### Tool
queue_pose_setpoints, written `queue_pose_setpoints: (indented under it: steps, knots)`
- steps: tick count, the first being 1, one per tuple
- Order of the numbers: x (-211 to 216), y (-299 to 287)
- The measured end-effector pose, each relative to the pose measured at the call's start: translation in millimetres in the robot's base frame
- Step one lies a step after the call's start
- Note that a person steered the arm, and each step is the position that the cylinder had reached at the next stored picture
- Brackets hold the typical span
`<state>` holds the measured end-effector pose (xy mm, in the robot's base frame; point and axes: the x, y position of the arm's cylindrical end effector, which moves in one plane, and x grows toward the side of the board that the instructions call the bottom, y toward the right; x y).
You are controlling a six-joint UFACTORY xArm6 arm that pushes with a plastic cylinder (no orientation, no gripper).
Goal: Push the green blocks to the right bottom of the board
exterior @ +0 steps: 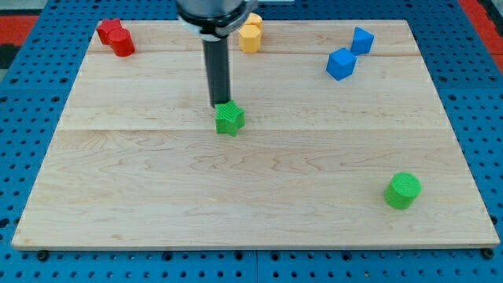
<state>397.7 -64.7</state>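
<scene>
A green star-shaped block [229, 119] lies near the middle of the wooden board [157, 189]. My tip [220, 105] stands right at its upper left edge, touching or almost touching it. A green cylinder block [403, 190] sits toward the view's bottom right, far from the tip.
Two red blocks [115, 37] sit at the top left corner. Two yellow blocks [250, 34] sit at the top, partly behind the arm. A blue cube and a blue triangular block sit at the top right. A blue pegboard surface [23, 118] surrounds the board.
</scene>
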Motion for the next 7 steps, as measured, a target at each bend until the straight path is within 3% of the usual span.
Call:
queue_pose_setpoints:
  steps: [1, 3, 4, 5, 6, 7]
  knots:
    - [4, -23]
    - [24, 119]
    - [55, 136]
    - [14, 99]
    - [4, 45]
    - [41, 50]
